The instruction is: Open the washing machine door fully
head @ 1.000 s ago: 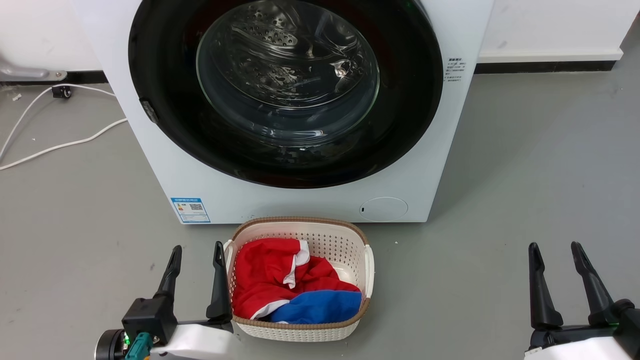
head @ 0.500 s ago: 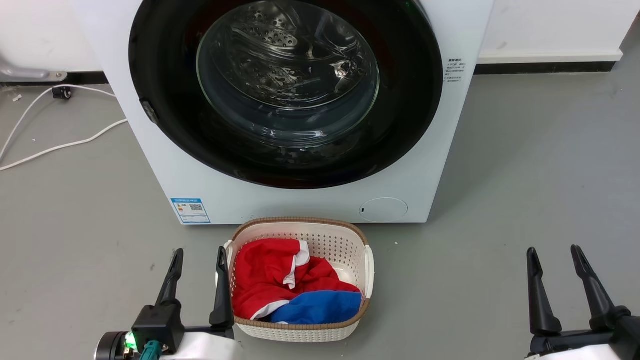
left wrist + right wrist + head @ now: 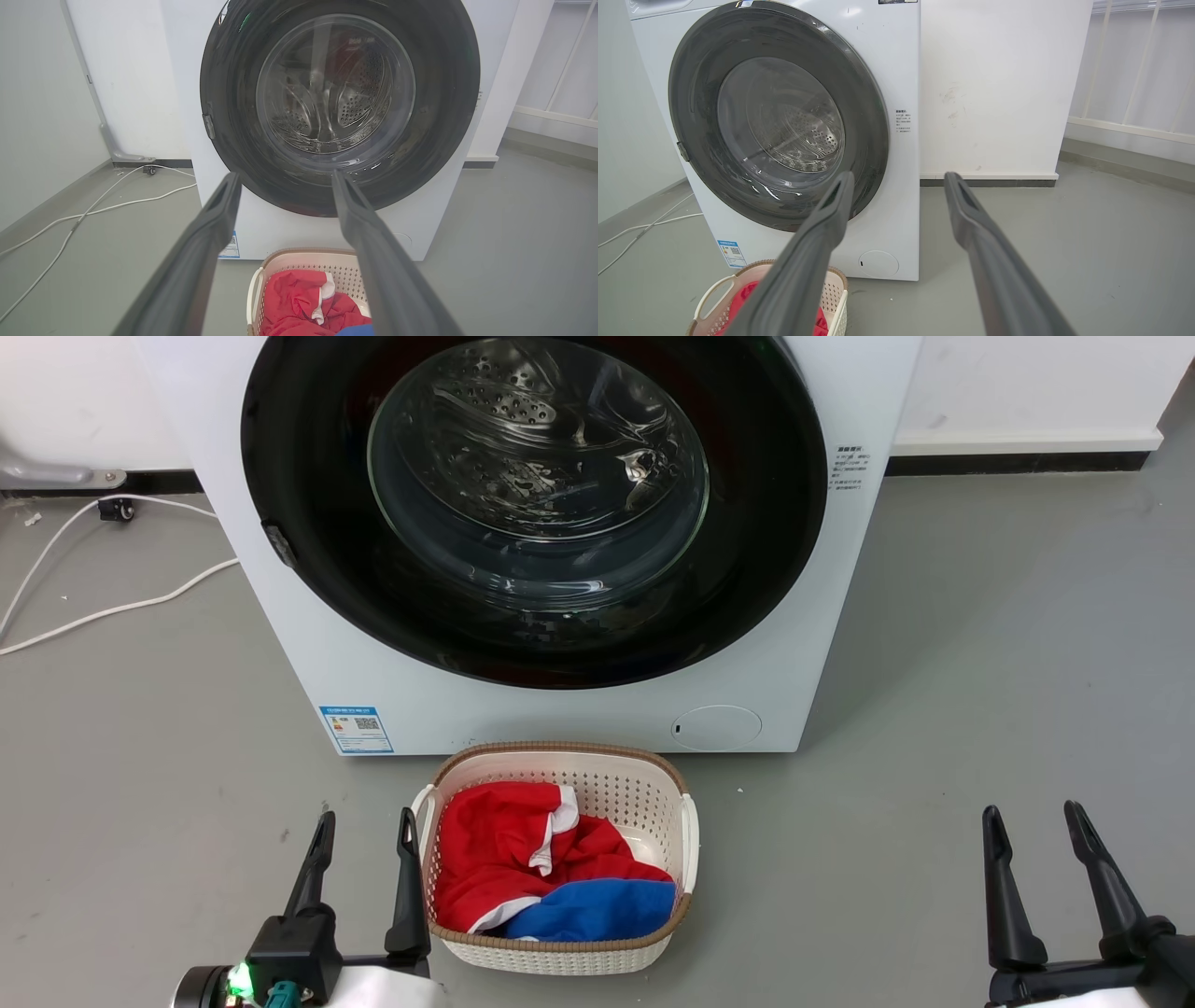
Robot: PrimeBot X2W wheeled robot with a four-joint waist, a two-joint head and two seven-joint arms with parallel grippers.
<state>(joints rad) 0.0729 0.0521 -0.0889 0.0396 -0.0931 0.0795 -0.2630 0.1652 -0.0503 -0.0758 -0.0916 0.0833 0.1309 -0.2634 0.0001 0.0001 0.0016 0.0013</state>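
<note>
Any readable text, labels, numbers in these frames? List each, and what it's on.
None legible enough to quote.
blue label sticker, low on the washing machine front: QR code plus print, too small to read.
dark print block, right of the washing machine door: too small to read.

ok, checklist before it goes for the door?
1. Door shut flush on washer: ok.
2. Grey tab on door's left rim, hinge or handle: cannot tell.
3. Left claw open, empty: ok.
4. Right claw open, empty: ok.
5. Basket low enough to clear door's swing: cannot tell.
6. Cable on floor at left, away from both claws: ok.
</note>
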